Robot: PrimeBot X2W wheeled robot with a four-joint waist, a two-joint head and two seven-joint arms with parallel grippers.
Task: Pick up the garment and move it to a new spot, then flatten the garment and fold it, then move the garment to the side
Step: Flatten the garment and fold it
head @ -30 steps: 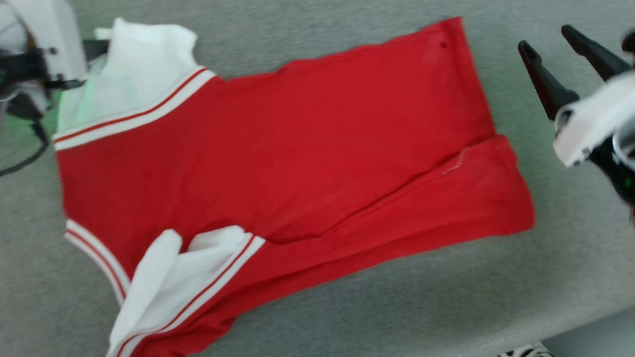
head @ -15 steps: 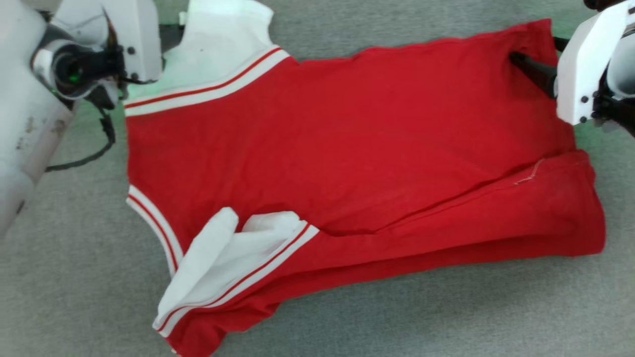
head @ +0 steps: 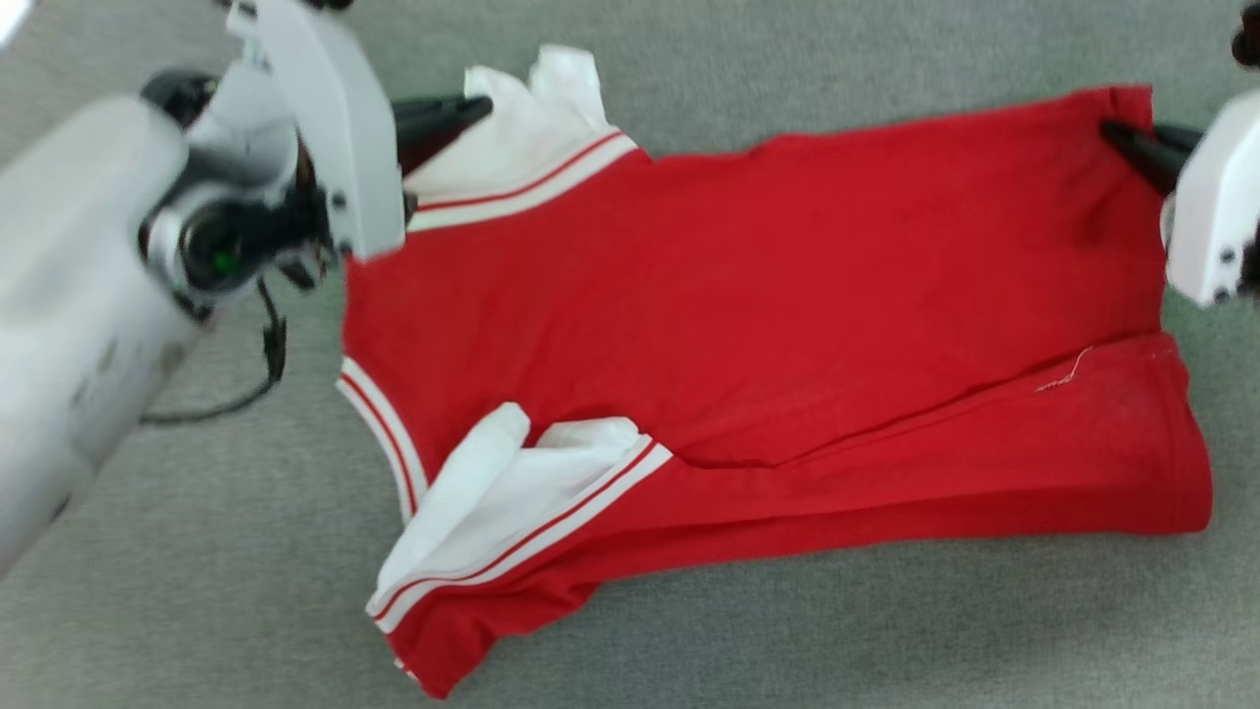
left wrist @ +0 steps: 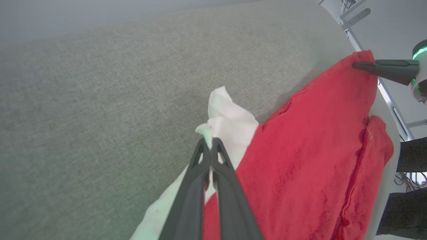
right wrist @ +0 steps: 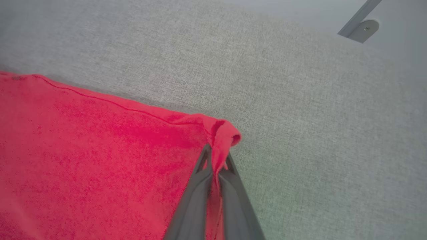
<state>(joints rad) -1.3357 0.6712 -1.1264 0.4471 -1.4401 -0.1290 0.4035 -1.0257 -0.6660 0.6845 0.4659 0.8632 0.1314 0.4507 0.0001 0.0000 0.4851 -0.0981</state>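
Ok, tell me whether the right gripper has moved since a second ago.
Yes. The camera shifted, so judge against the garment: the right gripper was open, right of its far hem corner, and is now shut on that corner.

The head camera looks steeply down on the table (head: pixel 787 640), far enough off to take in the whole garment (head: pixel 768 295) lying left to right. The left wrist camera sits low and close behind the left end effector (left wrist: pixel 210 141), facing along the garment toward its other end (the right end effector (left wrist: pixel 355 65) shows at that view's upper right). The right wrist camera looks down along its own fingers (right wrist: pixel 196 200), very near the garment's red corner, with bare table beyond. That corner appears in all three views; the white sleeve appears in the head and left wrist views.
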